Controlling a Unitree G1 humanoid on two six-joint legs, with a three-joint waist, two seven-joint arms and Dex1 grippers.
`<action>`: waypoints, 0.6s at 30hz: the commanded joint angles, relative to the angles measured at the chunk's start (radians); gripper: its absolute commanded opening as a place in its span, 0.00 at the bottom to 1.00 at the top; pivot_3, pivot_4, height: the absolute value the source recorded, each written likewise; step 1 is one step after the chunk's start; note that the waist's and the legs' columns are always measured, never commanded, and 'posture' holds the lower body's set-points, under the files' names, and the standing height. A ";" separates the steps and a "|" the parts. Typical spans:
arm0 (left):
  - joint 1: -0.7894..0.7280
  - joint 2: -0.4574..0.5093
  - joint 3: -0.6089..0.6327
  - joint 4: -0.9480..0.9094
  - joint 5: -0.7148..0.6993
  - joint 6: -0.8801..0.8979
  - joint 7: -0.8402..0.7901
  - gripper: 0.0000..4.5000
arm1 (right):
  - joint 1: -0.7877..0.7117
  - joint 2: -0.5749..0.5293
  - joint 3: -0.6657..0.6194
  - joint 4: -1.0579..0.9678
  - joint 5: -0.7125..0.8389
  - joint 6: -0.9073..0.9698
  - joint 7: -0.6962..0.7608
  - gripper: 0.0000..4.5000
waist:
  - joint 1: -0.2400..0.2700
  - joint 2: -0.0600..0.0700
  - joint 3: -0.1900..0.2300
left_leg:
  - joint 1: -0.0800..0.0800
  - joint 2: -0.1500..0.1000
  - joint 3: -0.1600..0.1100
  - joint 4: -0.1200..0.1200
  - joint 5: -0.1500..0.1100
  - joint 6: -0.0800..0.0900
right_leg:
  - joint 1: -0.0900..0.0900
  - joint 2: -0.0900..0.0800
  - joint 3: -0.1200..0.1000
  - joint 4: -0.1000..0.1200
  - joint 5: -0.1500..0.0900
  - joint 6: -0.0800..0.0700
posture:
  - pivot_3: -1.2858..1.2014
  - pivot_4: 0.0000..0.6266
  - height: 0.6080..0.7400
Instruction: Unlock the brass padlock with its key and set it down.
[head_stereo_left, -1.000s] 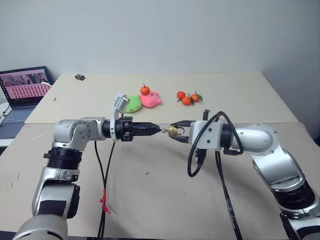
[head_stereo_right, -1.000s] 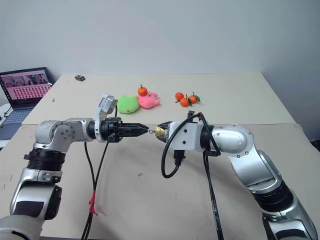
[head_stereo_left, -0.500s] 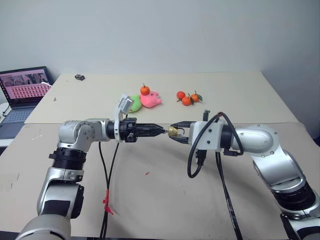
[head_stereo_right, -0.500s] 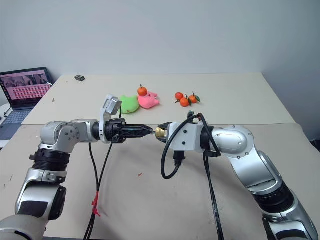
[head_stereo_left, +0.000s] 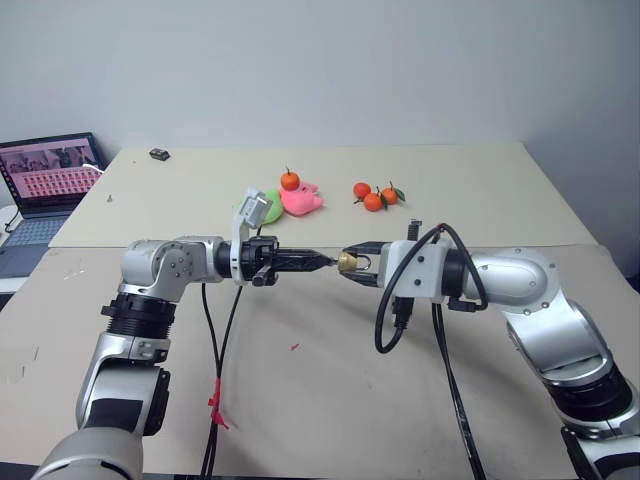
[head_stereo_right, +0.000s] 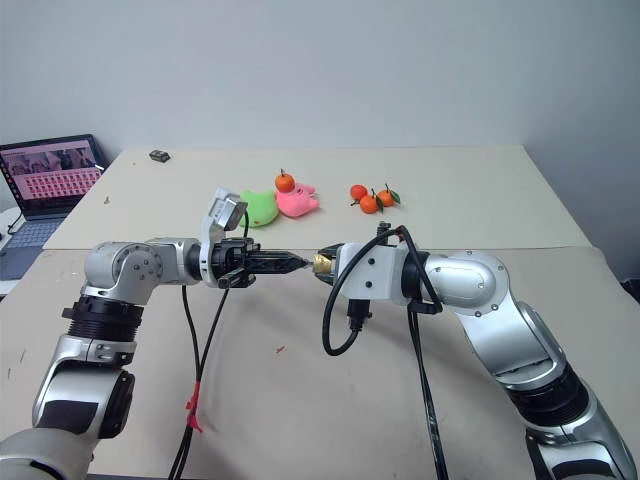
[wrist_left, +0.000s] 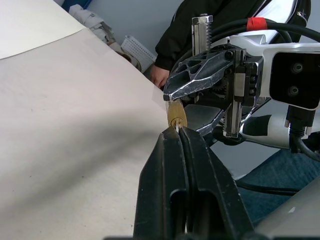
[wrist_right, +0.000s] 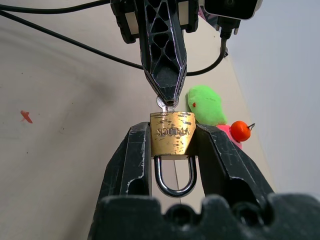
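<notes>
Left gripper (wrist_right: 166, 97) now clamped on key (wrist_right: 165, 104), brass padlock (wrist_right: 172, 132) midair

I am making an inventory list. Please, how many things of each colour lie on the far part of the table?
Orange fruits: 4
Green toy: 1
Pink toy: 1
Small dark object: 1
Total: 7

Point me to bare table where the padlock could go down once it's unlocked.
Bare stretch of table below both hands, marked only by a small red speck and crossed by hanging cables. Far left is open too, up to the small dark object. Crowded: far centre, around green toy, pink toy, oranges.
</notes>
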 joint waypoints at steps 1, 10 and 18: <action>-0.023 0.006 -0.010 -0.012 0.003 -0.005 -0.016 0.00 | -0.016 -0.004 -0.044 -0.043 0.007 -0.001 -0.016 0.20 | 0.000 0.000 0.000 | 0.000 0.000 0.000 0.000 0.000 0.000 | 0.000 0.000 0.000 0.000 0.000 0.000 | 0.52 0.24 0.39; -0.006 -0.007 -0.064 -0.001 0.137 -0.235 -0.036 0.00 | -0.016 -0.007 -0.043 -0.046 0.007 0.001 -0.017 0.20 | 0.001 0.000 0.000 | 0.000 0.000 0.000 0.000 0.000 0.000 | 0.000 0.000 0.000 0.000 0.000 0.000 | 0.52 0.24 0.39; 0.095 -0.017 -0.175 -0.056 0.373 -0.727 -0.088 0.00 | -0.008 -0.002 -0.043 -0.061 0.005 0.014 -0.024 0.20 | 0.002 0.000 0.000 | -0.001 0.000 0.001 0.000 0.000 0.000 | 0.001 0.000 0.001 -0.001 0.004 -0.006 | 0.52 0.24 0.39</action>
